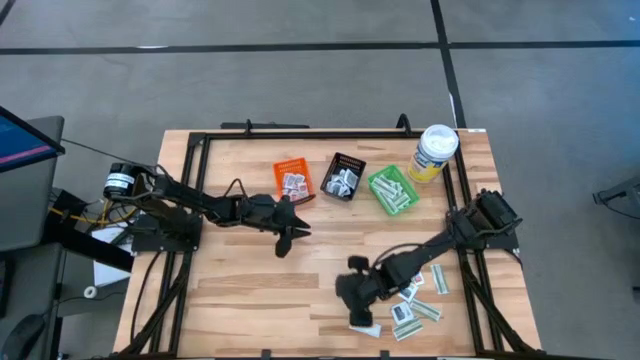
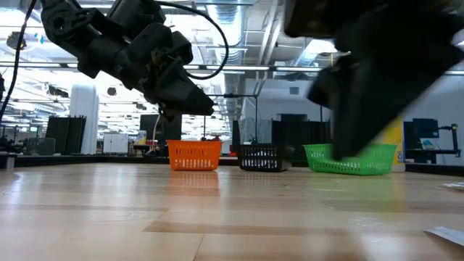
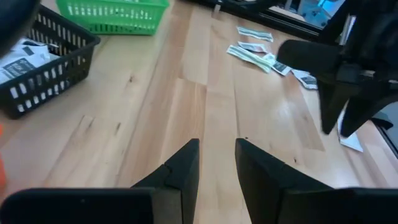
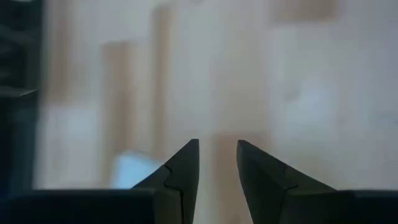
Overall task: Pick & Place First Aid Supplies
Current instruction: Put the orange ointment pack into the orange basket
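Note:
The first aid supplies lie loose on the table's near right: white packets and pale-green strips (image 1: pixel 418 303), also seen in the left wrist view as packets (image 3: pixel 255 51). One white packet (image 1: pixel 369 329) lies apart, near the front edge. My right gripper (image 1: pixel 359 312) hangs open over bare wood near that packet (image 3: pixel 351 142), pointing steeply down, with nothing between its fingers (image 4: pixel 217 142). My left gripper (image 1: pixel 293 236) stands open over bare wood in the table's middle, nearly level, and holds nothing (image 3: pixel 217 142). More packets lie in the orange bin (image 1: pixel 293 181), the black bin (image 1: pixel 343 177) and the green bin (image 1: pixel 392 190).
The three small bins stand in a row at the far middle of the table. A yellow canister with a white lid (image 1: pixel 433 152) stands at the far right. A black frame (image 1: pixel 300 134) runs round the tabletop. Bare wood lies between the two grippers.

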### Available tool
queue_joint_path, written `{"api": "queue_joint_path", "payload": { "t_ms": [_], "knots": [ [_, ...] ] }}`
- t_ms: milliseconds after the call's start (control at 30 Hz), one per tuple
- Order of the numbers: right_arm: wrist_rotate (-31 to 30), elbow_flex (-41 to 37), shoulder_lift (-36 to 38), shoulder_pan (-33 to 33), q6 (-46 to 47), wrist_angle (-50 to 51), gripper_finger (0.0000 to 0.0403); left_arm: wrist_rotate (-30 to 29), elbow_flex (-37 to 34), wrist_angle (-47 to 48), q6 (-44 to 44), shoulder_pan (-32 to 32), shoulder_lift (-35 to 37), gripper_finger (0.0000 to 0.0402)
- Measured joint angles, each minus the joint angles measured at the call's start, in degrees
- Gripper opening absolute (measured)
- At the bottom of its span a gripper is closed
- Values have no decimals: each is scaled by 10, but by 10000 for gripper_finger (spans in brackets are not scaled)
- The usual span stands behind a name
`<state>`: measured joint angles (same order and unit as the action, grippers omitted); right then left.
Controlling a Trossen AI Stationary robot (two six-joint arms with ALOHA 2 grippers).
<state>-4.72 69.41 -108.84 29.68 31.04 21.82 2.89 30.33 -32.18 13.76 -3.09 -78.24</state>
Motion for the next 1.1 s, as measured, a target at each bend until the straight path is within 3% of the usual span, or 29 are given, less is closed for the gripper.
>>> {"api": "queue_joint_path", "payload": {
  "t_ms": [200,400,733,1100],
  "knots": [
    [47,0,-3,61,74,-2,103,-1,0,0,0,-4,0,104],
    [16,0,-26,103,78,-6,103,-1,0,2,0,-4,0,104],
    [-2,4,-82,96,72,-19,99,-1,0,2,0,-3,0,104],
    [-76,2,-83,100,-29,-14,6,-1,0,2,0,-3,0,104]
  ]
}}
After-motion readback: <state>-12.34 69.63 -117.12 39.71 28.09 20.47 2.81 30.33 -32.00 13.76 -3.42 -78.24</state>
